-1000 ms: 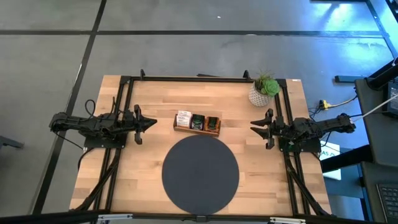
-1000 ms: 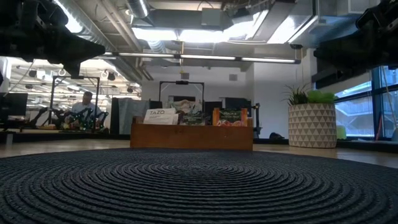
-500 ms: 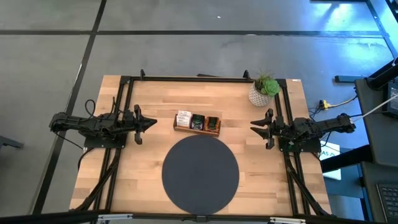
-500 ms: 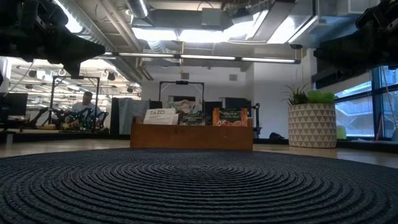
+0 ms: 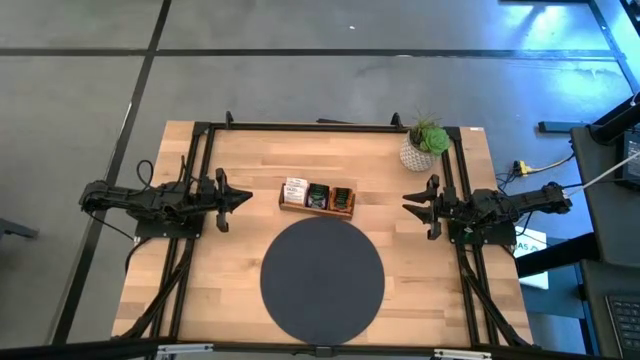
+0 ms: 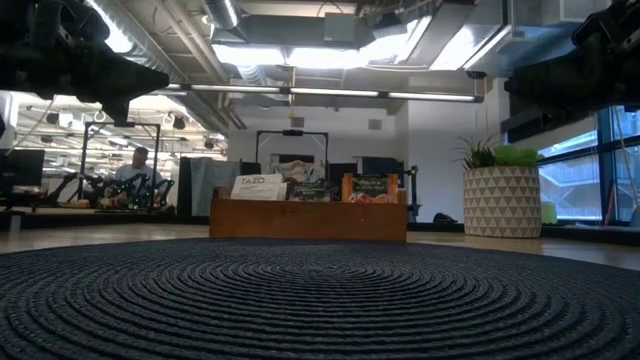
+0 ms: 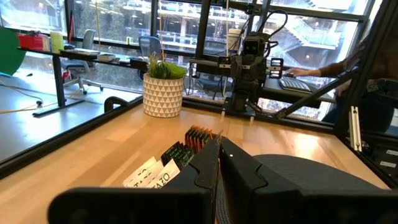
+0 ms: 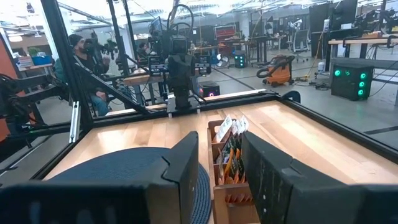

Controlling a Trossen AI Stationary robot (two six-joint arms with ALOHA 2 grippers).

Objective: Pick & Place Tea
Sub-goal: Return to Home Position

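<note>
Tea (image 5: 318, 194) is stood on edge in the wooden tray (image 6: 308, 220), at 12 o'clock of the round mat (image 5: 322, 278), mid-counter (image 5: 240, 150). Sachets are judged light, thin, floppy and slick, best pinched across the flat faces at the top edge. Left end effector (image 5: 246, 197) is held at 9 o'clock of the tray, fingers closed together, nothing gripped. Right end effector (image 5: 407, 207) is held at 3 o'clock, fingers slightly parted, empty. Open room is seen on both sides. Plant pot (image 5: 418, 152) at 2 o'clock and frame rails (image 5: 310, 126) are to be cleared.
</note>
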